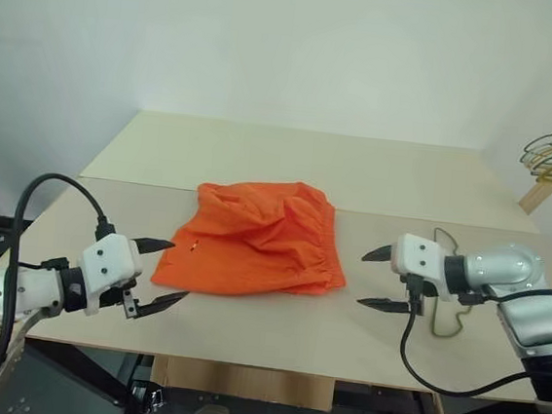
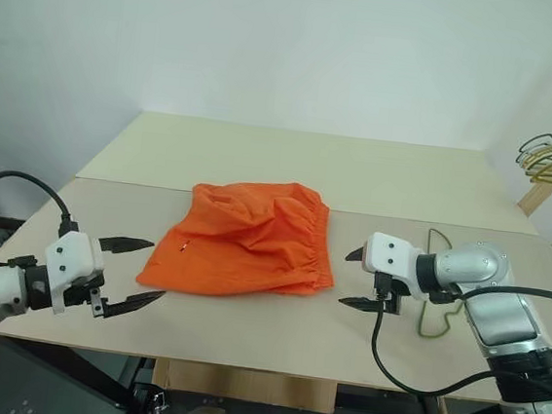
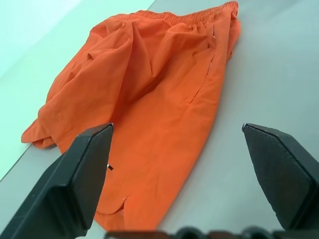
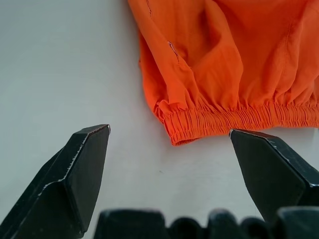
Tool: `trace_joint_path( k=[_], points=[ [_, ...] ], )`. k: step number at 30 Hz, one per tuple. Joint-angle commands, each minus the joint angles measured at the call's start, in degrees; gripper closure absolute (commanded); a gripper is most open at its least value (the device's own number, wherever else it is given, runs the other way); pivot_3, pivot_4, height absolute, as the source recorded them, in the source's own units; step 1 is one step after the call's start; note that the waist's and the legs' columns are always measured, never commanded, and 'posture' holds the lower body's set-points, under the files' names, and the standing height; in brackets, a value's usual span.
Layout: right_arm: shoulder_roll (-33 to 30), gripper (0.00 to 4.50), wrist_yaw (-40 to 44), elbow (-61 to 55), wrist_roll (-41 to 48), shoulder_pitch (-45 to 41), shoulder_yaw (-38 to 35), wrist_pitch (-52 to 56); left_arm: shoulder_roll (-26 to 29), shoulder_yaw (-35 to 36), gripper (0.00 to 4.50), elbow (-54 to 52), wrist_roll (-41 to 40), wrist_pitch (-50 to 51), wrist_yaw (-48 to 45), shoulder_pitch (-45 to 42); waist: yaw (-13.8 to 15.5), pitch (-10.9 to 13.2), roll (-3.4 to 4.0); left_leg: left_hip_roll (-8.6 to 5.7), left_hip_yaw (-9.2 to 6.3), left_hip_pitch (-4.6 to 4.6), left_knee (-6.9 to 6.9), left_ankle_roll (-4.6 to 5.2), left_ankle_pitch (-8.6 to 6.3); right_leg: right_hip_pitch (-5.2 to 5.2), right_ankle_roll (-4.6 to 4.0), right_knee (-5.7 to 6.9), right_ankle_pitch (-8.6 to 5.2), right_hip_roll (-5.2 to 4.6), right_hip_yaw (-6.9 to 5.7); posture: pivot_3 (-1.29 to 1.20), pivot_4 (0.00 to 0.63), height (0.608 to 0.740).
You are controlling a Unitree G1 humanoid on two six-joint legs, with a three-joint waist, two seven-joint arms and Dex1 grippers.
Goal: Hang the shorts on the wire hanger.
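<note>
Shorts (image 1: 258, 240) lie crumpled flat on the surface (image 1: 290, 164), waistband edge toward my right side. My left gripper (image 1: 157, 274) hovers just beside their leg-hem corner, jaws released wide, holding nothing. My right gripper (image 1: 382, 278) hovers near the waistband side, jaws also spread and empty. The wire hanger (image 2: 432, 315) lies on the surface beyond the shorts' waistband side, mostly hidden behind my right wrist.

Risks, as I judge them: pinching only one fabric layer, so the shorts bunch instead of opening; dragging the cloth and pushing it off line; my right arm knocking the thin hanger while reaching; the wire lying flat is hard to pinch.
</note>
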Motion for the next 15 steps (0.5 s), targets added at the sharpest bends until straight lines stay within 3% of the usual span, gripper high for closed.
trace_joint_path(
  k=[1, 15],
  points=[
    [-0.3, 0.05, 0.5, -0.9, 0.5, -1.7, -0.7, -0.3, 0.5, 1.8, 0.00, -1.5, -1.8, 0.5, 0.0, -0.8, 0.0, 0.0, 0.00, 0.00, 0.00, 0.00, 0.00, 0.00, 0.00, 0.00, 0.00, 0.00, 0.00, 0.00, 0.00, 0.27, 0.000, 0.740],
    [0.5, 0.05, 0.6, -0.9, 1.0, -1.4, -1.0, -2.2, 1.7, 1.1, 0.00, -1.8, 0.1, 0.0, 0.4, 0.3, -0.2, 0.0, 0.00, 0.00, 0.00, 0.01, 0.00, 0.00, 0.00, 0.00, 0.00, 0.00, 0.00, 0.00, 0.00, 0.25, 0.000, 0.740]
  ],
)
